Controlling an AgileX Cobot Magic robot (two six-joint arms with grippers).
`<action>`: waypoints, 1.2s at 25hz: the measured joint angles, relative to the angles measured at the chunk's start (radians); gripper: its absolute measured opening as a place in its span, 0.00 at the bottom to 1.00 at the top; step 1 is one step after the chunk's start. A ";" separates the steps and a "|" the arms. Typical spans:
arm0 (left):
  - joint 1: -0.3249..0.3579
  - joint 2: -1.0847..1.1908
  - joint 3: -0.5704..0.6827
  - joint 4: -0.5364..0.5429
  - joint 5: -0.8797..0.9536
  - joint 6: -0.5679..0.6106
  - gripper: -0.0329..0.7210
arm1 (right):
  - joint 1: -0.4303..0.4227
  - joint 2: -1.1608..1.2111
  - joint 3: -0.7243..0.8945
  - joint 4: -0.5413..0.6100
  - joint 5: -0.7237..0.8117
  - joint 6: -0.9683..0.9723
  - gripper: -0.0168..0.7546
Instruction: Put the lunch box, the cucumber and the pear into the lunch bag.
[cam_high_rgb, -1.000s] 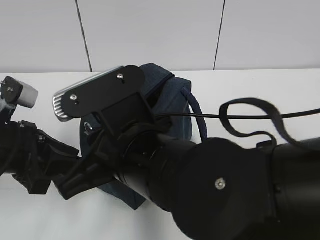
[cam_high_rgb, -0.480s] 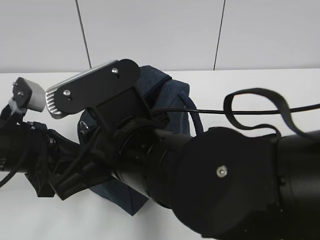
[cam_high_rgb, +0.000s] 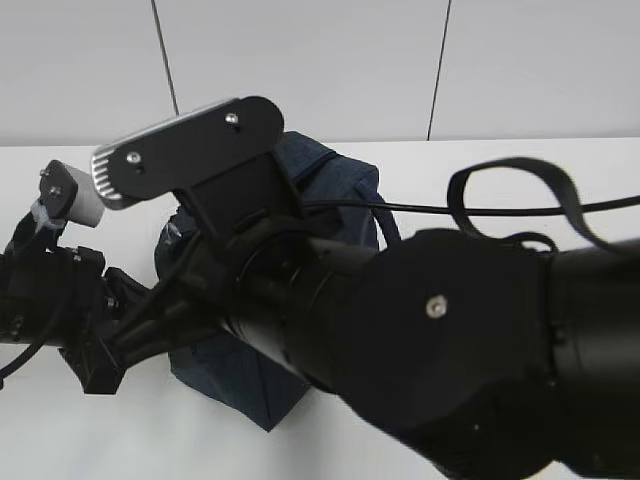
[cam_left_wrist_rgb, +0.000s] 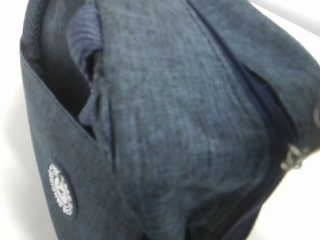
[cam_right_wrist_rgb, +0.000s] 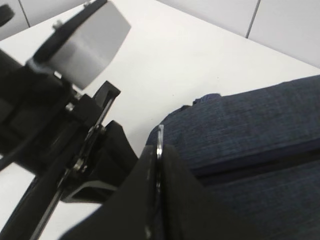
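found the right claw (cam_right_wrist_rgb: 159, 146) pressed together at the top corner of the bag (cam_right_wrist_rgb: 260, 125), with a thin sliver of bright metal (cam_right_wrist_rgb: 160, 134) showing at its tips. took that for part of the zip pull, pinched so the top could be drawn open or kept taut, but could not confirm it. found the left claw (cam_high_rgb: 120, 345) low against the bag's side, closed and seemingly pinching the fabric. guessed at a bracing job there, keeping the soft bag from sliding while the other claw worked the zip.

saw the bag slumped and creased on the white table (cam_high_rgb: 500, 160), with its zipper (cam_left_wrist_rgb: 270, 135) running along one edge and a small metal fitting (cam_left_wrist_rgb: 292, 157) near the zipper's end. noted a dark gap (cam_left_wrist_rgb: 65, 90) on the bag's far side from the zipper, above a round white badge (cam_left_wrist_rgb: 61, 190), showing the ribbed blue carry handle and nothing more. judged it as likely a pocket as the main mouth. made out no contents anywhere in the bag.

looked for the lunch box, the cucumber and the pear around the bag and found none in any view. lost most of the table in front of the bag behind the bulky right arm (cam_high_rgb: 430, 340). judged the packing not visibly begun, with opening the bag as the step in hand.
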 joint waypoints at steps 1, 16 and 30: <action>0.000 0.000 0.000 0.000 -0.002 0.000 0.06 | -0.006 -0.002 -0.011 0.026 0.000 -0.014 0.02; 0.000 0.000 -0.001 -0.008 -0.014 -0.003 0.05 | -0.235 -0.045 -0.068 0.217 0.190 -0.045 0.02; -0.001 0.000 -0.001 0.010 -0.018 -0.006 0.05 | -0.588 -0.003 -0.080 0.345 0.528 -0.045 0.02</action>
